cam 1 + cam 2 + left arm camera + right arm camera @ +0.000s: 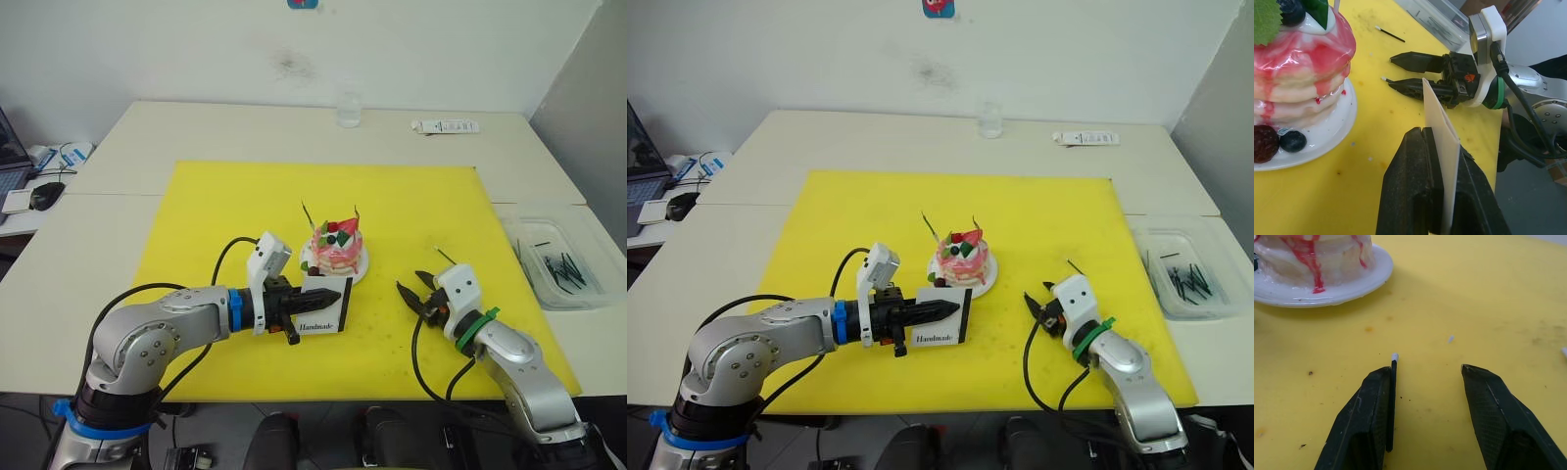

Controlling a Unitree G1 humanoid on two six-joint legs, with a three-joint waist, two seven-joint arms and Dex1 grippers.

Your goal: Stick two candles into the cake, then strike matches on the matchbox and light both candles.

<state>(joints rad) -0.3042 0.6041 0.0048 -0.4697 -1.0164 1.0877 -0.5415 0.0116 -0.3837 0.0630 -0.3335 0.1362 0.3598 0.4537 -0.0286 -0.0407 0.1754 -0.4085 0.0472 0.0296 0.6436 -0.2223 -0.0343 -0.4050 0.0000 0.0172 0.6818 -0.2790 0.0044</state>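
I see the white matchbox (1442, 147) pinched upright in my left tool (1437, 191), beside the cake (336, 250); my right tool (1427, 418) gapes, a white-tipped match (1392, 396) against one finger.

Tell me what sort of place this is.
Probably an office or lab room set up for a robot trial: plain pale tables pushed together against a bare wall, a yellow mat as work surface, and a laptop with a mouse on a side desk.

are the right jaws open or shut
Open. The right gripper shows a wide gap of yellow mat between its jaws, with a match lying along one of them.
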